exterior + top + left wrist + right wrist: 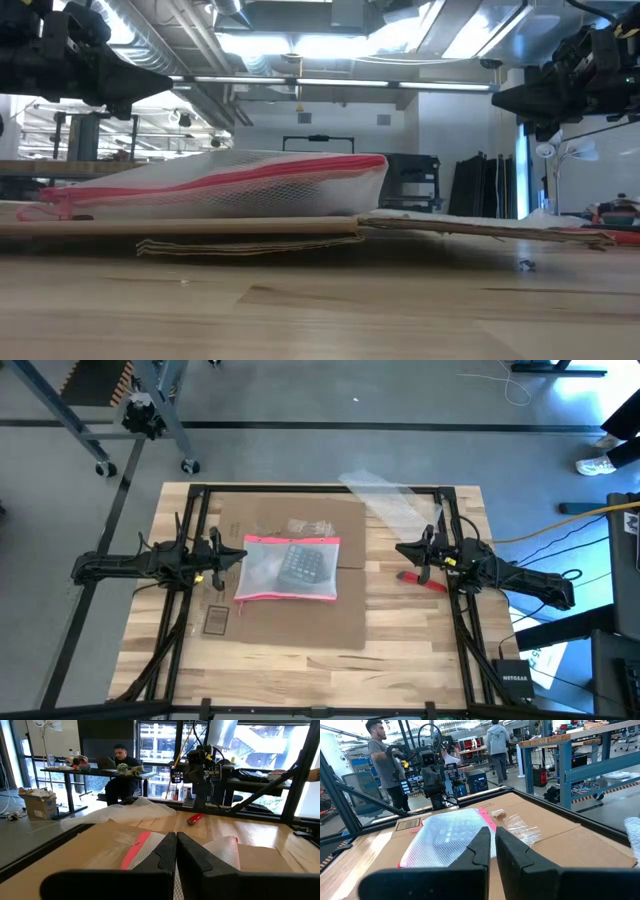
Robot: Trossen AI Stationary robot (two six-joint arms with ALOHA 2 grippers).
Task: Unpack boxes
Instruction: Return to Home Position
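Cardboard box [340, 610], flattened, lies mid-worktop [420, 660], its long axis running twelve to six, with a zipped mesh pouch [265, 572] on top. Left claw [232, 555] hangs closed and empty over its nine o'clock edge, the nearer one; right claw [403, 548], likewise closed, sits just off the three o'clock side.

Mid-table, pouch [290, 570] atop flat box [345, 618]; red tool and bubble wrap around.

Site: robotics lab-workshop | overhead: exposed ducts [160, 40], strip lights [300, 45] | floor: bare grey concrete [350, 420], trailing cables [540, 535] | background: blue-legged workbench [563, 765], standing person [382, 760], seated person [120, 765] at desk, upper left.
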